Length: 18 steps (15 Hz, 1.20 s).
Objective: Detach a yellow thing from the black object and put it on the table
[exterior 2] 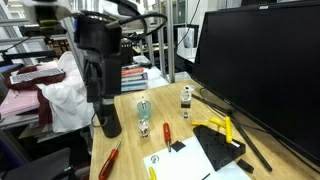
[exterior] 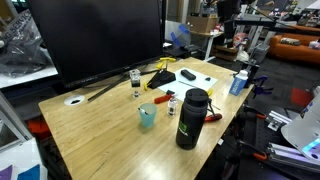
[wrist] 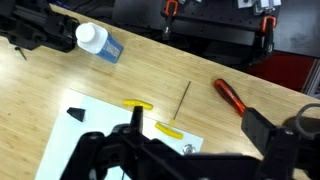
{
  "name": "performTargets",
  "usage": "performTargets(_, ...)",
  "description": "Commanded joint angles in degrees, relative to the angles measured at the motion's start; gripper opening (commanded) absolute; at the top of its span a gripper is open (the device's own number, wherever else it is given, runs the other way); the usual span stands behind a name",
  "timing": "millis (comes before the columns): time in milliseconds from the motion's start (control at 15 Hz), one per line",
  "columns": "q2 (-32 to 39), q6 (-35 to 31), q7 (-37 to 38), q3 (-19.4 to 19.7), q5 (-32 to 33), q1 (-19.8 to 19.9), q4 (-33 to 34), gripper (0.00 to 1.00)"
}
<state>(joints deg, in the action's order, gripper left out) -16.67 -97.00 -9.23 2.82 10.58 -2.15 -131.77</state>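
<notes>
Gripper [exterior 2: 97,92] hung spread and empty, high above the white sheet. A yellow thing [exterior 2: 213,127] sat on the black object [exterior 2: 228,150] — detaching looked not yet done.

Even overhead indoor light, all views bright enough. Wrist view: gripper [wrist: 150,150] is a dark, soft-focus silhouette at the frame bottom. Wood of the table [wrist: 200,70] ahead of it is sharper, with a mild sheen and no hard glare. White sheet [wrist: 100,125] just ahead of the fingers is near clipping. In an exterior view the arm [exterior 2: 95,45] is smeared by blur and the background behind it is washed pale. Shadows under it are short and soft. Low resolution throughout.
</notes>
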Motion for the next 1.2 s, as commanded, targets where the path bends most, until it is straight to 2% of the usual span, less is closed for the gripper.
performTargets(0,5.3,-1.7,-1.8,-0.6,-3.3,-0.2,3.0,1.00)
performTargets(200,10.4,-3.5,-1.3,-0.7,-3.4,0.4,6.7,1.00)
performTargets(333,13.7,-2.2,-1.8,-0.5,-5.2,0.6,10.4,1.00)
performTargets(400,10.9,-4.3,-0.4,-1.1,-3.3,0.6,6.7,1.00)
performTargets(533,13.2,-4.0,-0.4,-1.1,-3.9,0.7,9.0,1.00)
performTargets(933,13.6,-3.6,-0.4,-1.1,-4.0,0.7,9.5,1.00)
performTargets(1133,15.6,-2.5,-2.4,-1.1,-7.1,0.6,10.2,1.00)
